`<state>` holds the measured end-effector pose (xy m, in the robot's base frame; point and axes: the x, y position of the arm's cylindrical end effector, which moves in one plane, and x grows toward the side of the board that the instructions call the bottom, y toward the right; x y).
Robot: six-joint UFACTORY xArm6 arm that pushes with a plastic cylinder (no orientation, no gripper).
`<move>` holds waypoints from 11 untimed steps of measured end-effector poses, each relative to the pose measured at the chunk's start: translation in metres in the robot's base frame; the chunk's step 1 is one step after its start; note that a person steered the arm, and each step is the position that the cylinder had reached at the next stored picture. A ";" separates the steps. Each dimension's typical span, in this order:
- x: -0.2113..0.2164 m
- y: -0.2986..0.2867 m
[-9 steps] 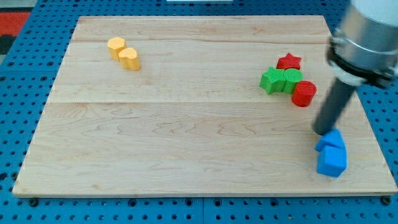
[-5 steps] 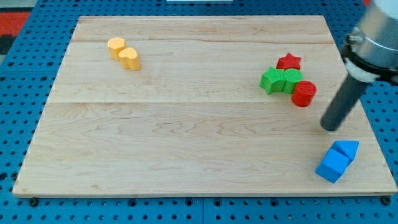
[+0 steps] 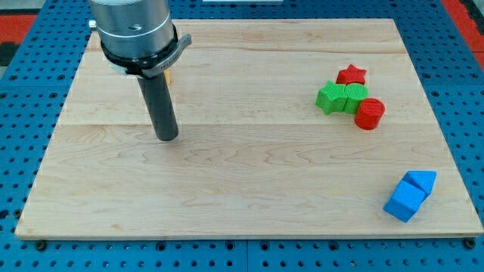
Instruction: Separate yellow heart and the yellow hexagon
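The pale wooden worktop [image 3: 265, 174] fills most of the frame and sits on a blue perforated base [image 3: 15, 113]. In the upper left of the frame stands the arm's grey cylindrical body [image 3: 132, 26]. The arm ends in a straight dark rod [image 3: 160, 102] rather than a claw, so there is nothing to open or clamp. The tip [image 3: 166, 139] rests on bare wood left of centre, touching no block.

The yellow heart and yellow hexagon are almost wholly hidden behind the arm. Only a sliver of yellow block [image 3: 168, 74] shows beside the rod in the upper left, above the tip, and I cannot tell which of the two it is.

At the right of the frame, well apart from the tip, four blocks are packed together. A red star block [image 3: 352, 74] is on top, two green blocks [image 3: 330, 98] [image 3: 354, 97] sit side by side below it, and a red cylinder block [image 3: 370, 113] is at their lower right.

In the lower right corner two blue blocks touch, a wedge-like blue block [image 3: 420, 181] and a blue cube [image 3: 403, 201].
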<state>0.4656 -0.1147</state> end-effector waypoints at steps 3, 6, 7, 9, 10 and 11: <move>-0.113 -0.188; -0.139 -0.057; -0.112 -0.025; -0.065 0.024; -0.019 0.047; 0.016 0.051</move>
<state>0.4815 -0.0641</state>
